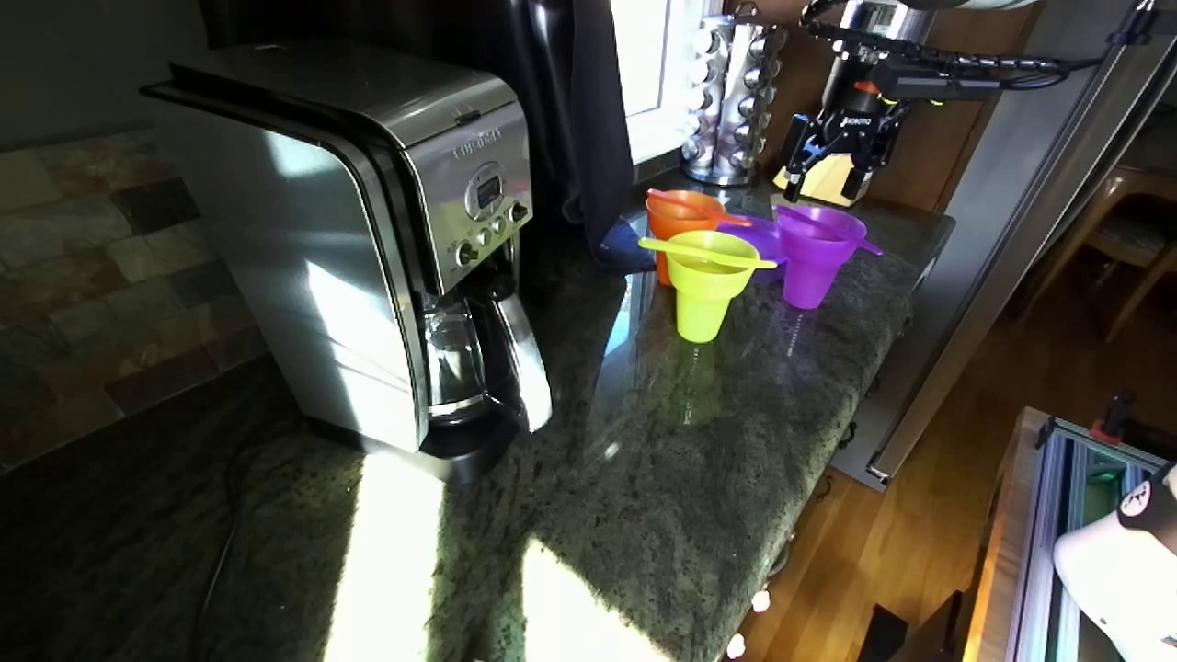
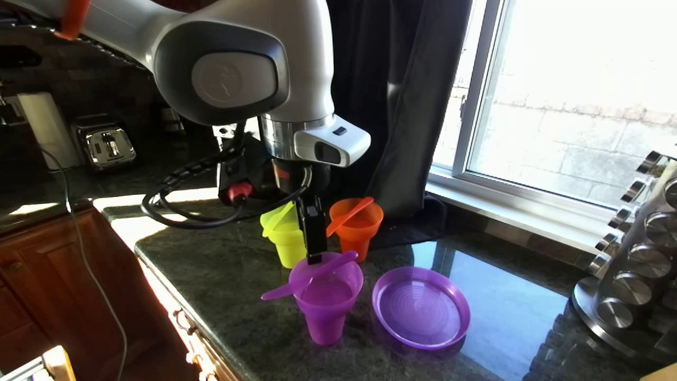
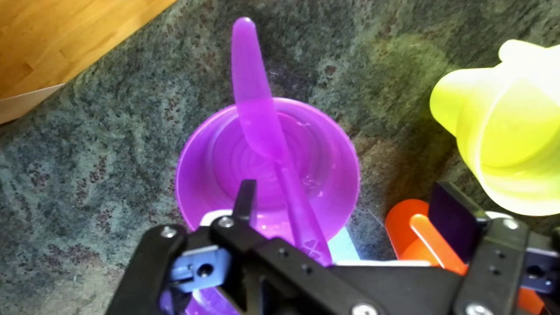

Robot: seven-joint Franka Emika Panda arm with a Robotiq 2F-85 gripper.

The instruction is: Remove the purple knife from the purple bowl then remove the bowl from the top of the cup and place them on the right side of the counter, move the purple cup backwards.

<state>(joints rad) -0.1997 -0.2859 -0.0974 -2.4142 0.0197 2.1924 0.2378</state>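
A: Where did the slim purple plastic knife [image 3: 269, 140] lie in relation to the black two-fingered gripper [image 1: 824, 189]?

B: It lay below the gripper, across the rim of the bright purple, flared plastic bowl [image 3: 197, 170], which sat on top of the narrow, tapered purple plastic cup [image 2: 325, 328]. The cup stood upright on the dark green-black speckled stone counter [image 1: 717, 460].

A: What was the state of the jaws?

B: They stood wide apart and held nothing. No contact with the knife showed; the height above it could not be read.

A: How was the knife's long axis set?

B: In the wrist view it ran nearly square to the closing direction, with a slight slant. The blade overhung the rim on the side of the counter's front edge; the handle appeared between the jaws, closer to the jaw that overlapped the bowl.

A: Which adjustment did that suggest?

B: A straight descent over the handle appeared suitable, after a small sideways shift to centre the handle. Lowering off-centre would have risked pressing a jaw on the bowl and tilting the stack.
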